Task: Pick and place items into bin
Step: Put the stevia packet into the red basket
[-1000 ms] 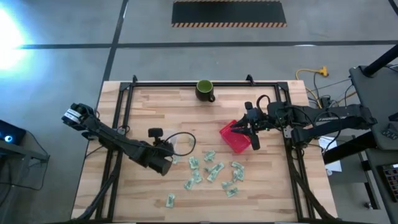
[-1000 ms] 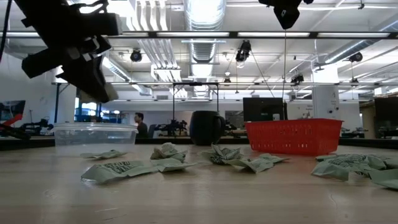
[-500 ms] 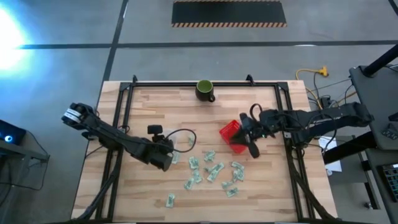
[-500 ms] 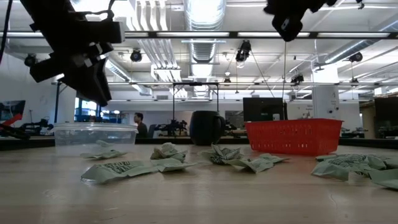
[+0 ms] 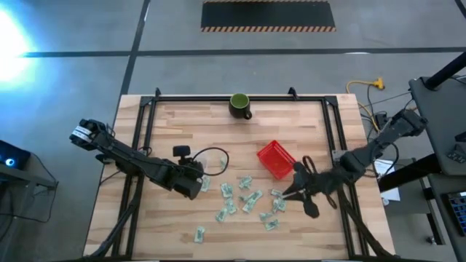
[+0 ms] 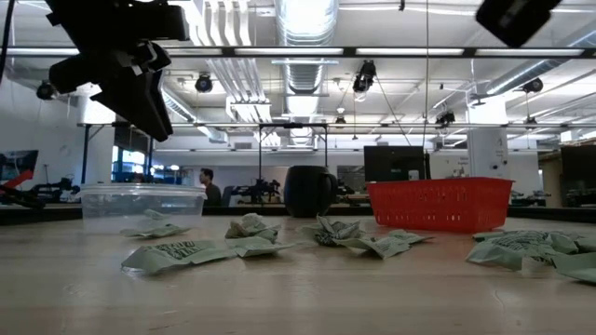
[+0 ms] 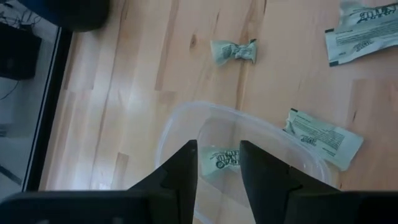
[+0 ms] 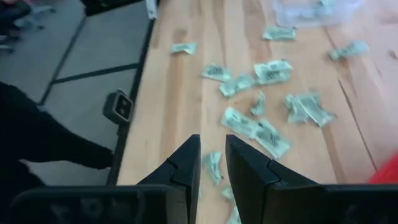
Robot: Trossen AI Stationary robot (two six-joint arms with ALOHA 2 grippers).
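The right gripper [image 5: 285, 195] hovers, fingers parted and empty, with the packets [image 5: 251, 200] on the desk at its nine o'clock; left gripper [image 5: 202, 183], released, over the clear bin [image 7: 249, 134].

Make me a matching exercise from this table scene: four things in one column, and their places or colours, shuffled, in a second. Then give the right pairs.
Things:
1. mug
2. red basket
3. clear tub
4. right gripper

Places or colours:
A. holds one packet, under the left gripper
B. over the scattered packets
C. dark green, at the table's far edge
D. empty as far as shows, right of the table's centre

Pairs: 1-C, 2-D, 3-A, 4-B
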